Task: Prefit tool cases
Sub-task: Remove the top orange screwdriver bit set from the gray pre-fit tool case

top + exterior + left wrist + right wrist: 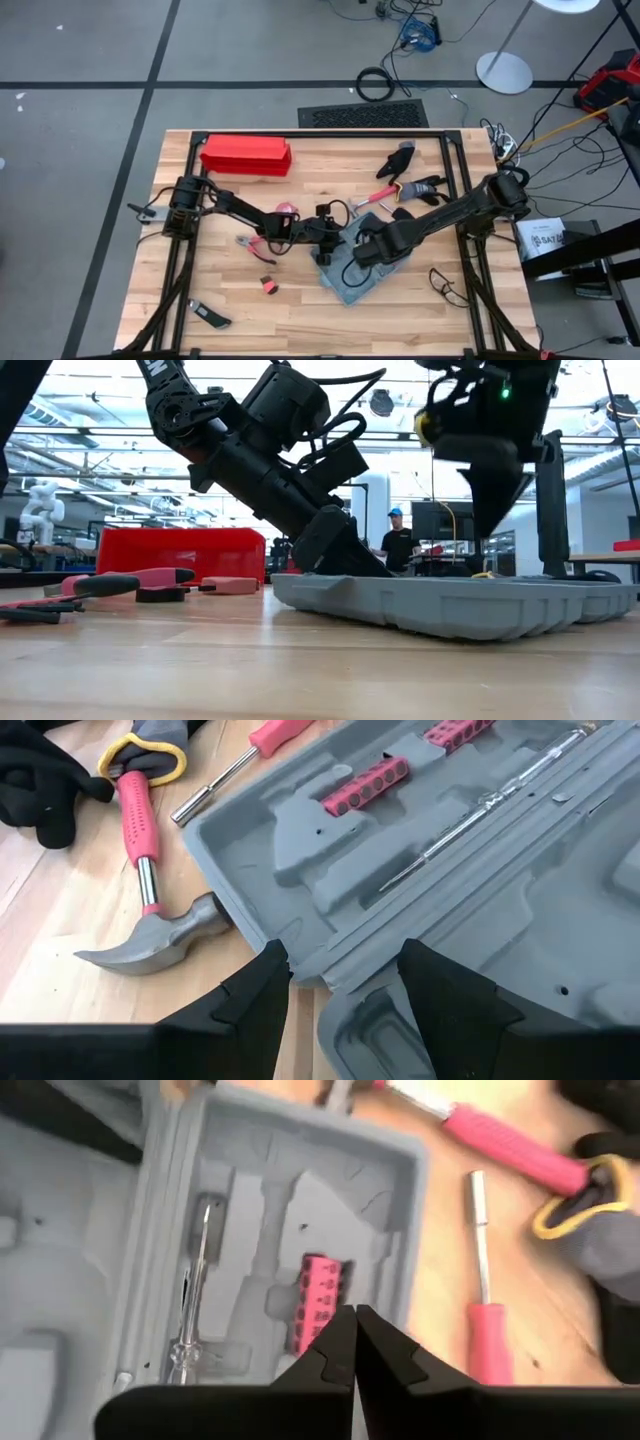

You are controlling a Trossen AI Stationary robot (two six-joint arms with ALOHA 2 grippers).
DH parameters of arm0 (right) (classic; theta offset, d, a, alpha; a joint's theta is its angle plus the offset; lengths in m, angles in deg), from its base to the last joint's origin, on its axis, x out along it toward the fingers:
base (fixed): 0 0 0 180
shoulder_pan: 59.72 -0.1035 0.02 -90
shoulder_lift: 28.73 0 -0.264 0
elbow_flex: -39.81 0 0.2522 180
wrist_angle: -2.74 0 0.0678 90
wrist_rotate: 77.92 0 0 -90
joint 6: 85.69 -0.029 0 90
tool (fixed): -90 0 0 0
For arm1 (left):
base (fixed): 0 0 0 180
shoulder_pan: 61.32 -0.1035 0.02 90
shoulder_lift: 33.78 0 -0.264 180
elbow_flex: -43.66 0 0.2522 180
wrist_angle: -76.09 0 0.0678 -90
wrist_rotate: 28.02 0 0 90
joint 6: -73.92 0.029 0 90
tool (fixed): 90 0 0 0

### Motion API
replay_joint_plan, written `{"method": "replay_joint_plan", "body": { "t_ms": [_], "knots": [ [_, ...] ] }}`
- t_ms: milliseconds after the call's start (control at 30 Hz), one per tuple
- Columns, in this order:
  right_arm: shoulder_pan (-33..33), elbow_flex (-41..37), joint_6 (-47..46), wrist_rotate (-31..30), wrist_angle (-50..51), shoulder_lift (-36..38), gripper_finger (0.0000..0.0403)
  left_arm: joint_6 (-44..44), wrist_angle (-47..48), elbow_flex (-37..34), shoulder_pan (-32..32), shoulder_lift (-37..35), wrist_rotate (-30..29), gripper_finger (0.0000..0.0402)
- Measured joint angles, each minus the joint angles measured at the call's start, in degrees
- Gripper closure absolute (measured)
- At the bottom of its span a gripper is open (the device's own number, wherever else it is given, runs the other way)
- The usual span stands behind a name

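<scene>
Fingers of the left gripper (322,233) stand spread at the near edge of the open blue-grey plastic clamshell case (352,268), mid-table. Right gripper (354,1352), pressed together and empty, hovers over pink bit holders (320,1302); judged mid-filling, next fetching another tool.

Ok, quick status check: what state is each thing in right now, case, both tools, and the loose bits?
Tool case: open, lying flat, clear screwdriver and pink bit holder seated in recesses.
Left tool: open, at the case's edge.
Right tool: shut, empty, above the case.
Hammer: lying on the table beside the case.
Red box: closed.
</scene>
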Motion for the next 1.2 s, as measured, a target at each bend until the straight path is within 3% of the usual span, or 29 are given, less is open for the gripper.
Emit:
{"method": "replay_joint_plan", "body": {
  "t_ms": [267,433,667,833,1000,1200],
  "knots": [
    [0.40,-1.21,2.04,2.27,-1.09,0.38,0.0396,0.02,-0.27,0.00,-0.02,0.00,1.41,0.0199],
    [2.53,-6.77,3.03,9.71,-10.94,0.35,0.0343,0.01,-0.39,-0.02,0.04,0.00,1.79,0.0199],
    [4.58,-12.50,3.08,9.94,-17.85,0.38,0.0263,0.01,-0.39,-0.02,0.04,0.00,1.85,0.0199],
    [5.74,-14.75,2.70,8.81,-19.07,-0.48,0.0243,-0.01,-0.38,-0.02,0.04,0.00,1.86,0.0199],
    [6.06,-15.93,1.90,8.17,-20.14,-0.52,0.0275,-0.01,-0.39,0.00,0.04,0.00,1.93,0.0199],
    [5.29,-15.98,0.76,6.98,-21.39,-0.11,0.0382,-0.01,-0.35,0.00,-0.02,0.00,1.96,0.0199]
  ]
}}
